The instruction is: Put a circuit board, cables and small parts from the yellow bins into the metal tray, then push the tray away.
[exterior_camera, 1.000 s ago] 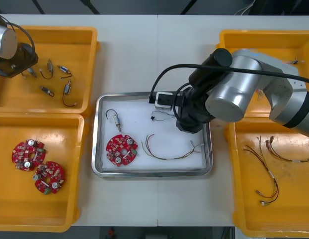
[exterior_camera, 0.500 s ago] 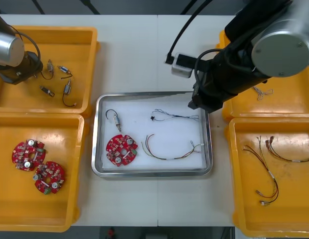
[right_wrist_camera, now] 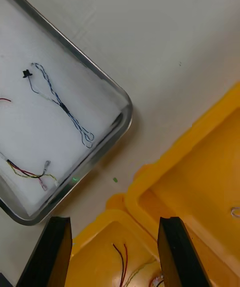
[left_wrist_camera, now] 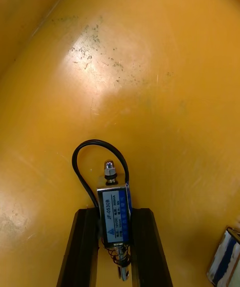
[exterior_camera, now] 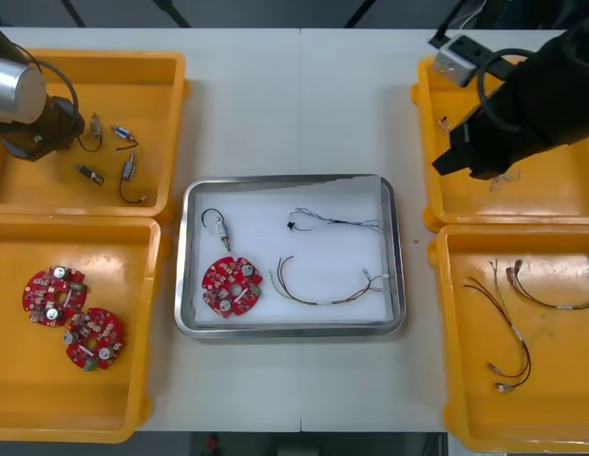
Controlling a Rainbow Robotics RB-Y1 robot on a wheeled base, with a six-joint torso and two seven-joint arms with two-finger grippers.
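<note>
Table [exterior_camera: 304, 104] first: light top, yellow bins down both sides, namely far-left bin [exterior_camera: 104, 59], near-left bin [exterior_camera: 19, 399], far-right bin [exterior_camera: 532, 204] and near-right bin [exterior_camera: 560, 408]. Metal tray [exterior_camera: 293, 331] sits in the middle, white inside, well away from both sets of jaws.

Right gripper [right_wrist_camera: 112, 227] hangs over the inner edge of the far-right bin, jaws wide apart with nothing in them. Out past its fingertips is the tray's corner, and right between the fingers [right_wrist_camera: 175, 252] is a corner of the near-right bin.

Left gripper [left_wrist_camera: 114, 213] is down inside the far-left bin, jaws clamped on a small metal part [left_wrist_camera: 114, 219]. The part's black lead [left_wrist_camera: 82, 159] loops out beyond the fingertips.

Tray contents, none of it near any jaws: one circuit board [exterior_camera: 232, 285], a red and yellow cable [exterior_camera: 323, 296], a blue and white cable [exterior_camera: 334, 223] and a tray part [exterior_camera: 219, 226] with a black lead of its own. Spare boards [exterior_camera: 55, 291] lie in the near-left bin, spare cables [exterior_camera: 508, 332] in the near-right one, and loose parts [exterior_camera: 126, 166] in the far-left bin just beside the left gripper.

Writing: the clamped part has a blue label [left_wrist_camera: 115, 214] that reads JF-0530B as far as I can make out, and the smaller print under it is too tiny to read. A second labelled part [left_wrist_camera: 222, 262] lies just off to one side of the fingers, and I can't read that one at all.
</note>
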